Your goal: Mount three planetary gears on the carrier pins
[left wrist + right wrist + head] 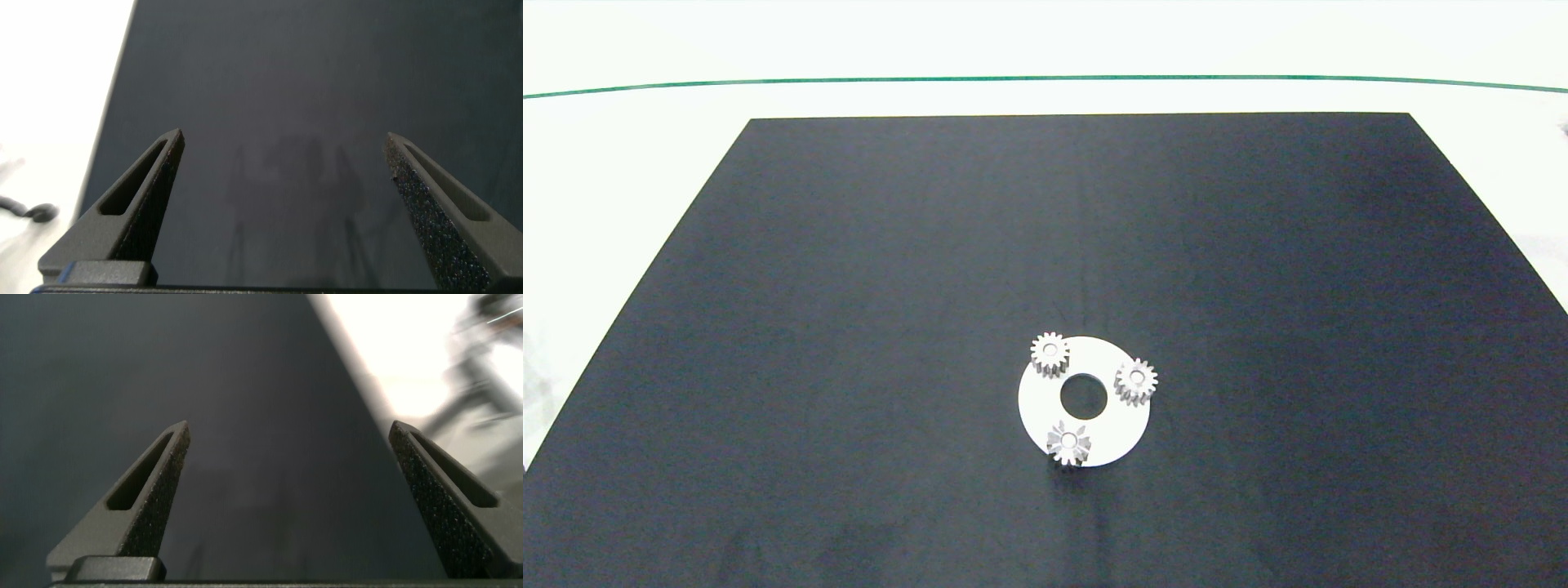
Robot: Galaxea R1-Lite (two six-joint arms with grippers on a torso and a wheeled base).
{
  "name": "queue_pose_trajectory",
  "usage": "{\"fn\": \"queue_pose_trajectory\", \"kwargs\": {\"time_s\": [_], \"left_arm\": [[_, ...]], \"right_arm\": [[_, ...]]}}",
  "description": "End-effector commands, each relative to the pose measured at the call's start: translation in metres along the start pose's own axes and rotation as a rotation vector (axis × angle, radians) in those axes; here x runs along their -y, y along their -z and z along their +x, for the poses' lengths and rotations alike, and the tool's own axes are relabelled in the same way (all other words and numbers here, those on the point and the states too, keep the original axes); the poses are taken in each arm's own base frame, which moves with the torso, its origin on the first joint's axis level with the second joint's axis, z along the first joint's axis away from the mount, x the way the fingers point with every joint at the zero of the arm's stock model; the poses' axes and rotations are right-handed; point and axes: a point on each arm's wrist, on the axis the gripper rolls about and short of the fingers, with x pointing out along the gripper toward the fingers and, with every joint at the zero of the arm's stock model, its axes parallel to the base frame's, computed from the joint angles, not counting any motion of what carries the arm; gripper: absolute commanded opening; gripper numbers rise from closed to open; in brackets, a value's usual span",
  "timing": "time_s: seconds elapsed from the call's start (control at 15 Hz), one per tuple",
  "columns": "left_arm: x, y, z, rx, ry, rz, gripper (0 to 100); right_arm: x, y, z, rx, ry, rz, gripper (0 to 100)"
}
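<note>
- The table [621,163] is white, with a thin green line [1045,78] across its far part.
- The black mat [849,327] covers most of it. Its left edge shows just beside my left gripper [284,155], its right edge just beside my right gripper [290,445]; bare mat fills the gap between each pair of fingers.
- Neither arm shows in the head view, so all the mat around the disc lies open.
- My left jaws stand wide apart, holding nothing, over mat near the white margin.
- My right jaws stand wide apart too, empty, over mat with the white margin off to the outer side.
- The disc [1119,425] lies flat on the mat's near middle, well apart from every mat edge and out of both wrist views.
- Three gears sit on the disc's rim around its centre hole: far gear [1049,353], right gear [1135,379], near gear [1069,443]. Each covers its pin; only a pale spot shows in each bore.
</note>
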Motion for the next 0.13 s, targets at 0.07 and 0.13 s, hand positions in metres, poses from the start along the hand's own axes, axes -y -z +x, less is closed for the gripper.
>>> {"fn": "queue_pose_trajectory", "kwargs": {"time_s": [0.07, 0.13], "left_arm": [[0.0049, 0.0127, 0.0044, -0.017, 0.130, -0.049, 100], [0.0052, 0.0130, 0.0044, -0.019, 0.144, -0.060, 100]], "right_arm": [[-0.0056, 0.0164, 0.0010, -0.091, -0.148, 0.101, 100], [-0.0069, 0.0204, 0.0002, -0.133, -0.191, 0.118, 100]]}}
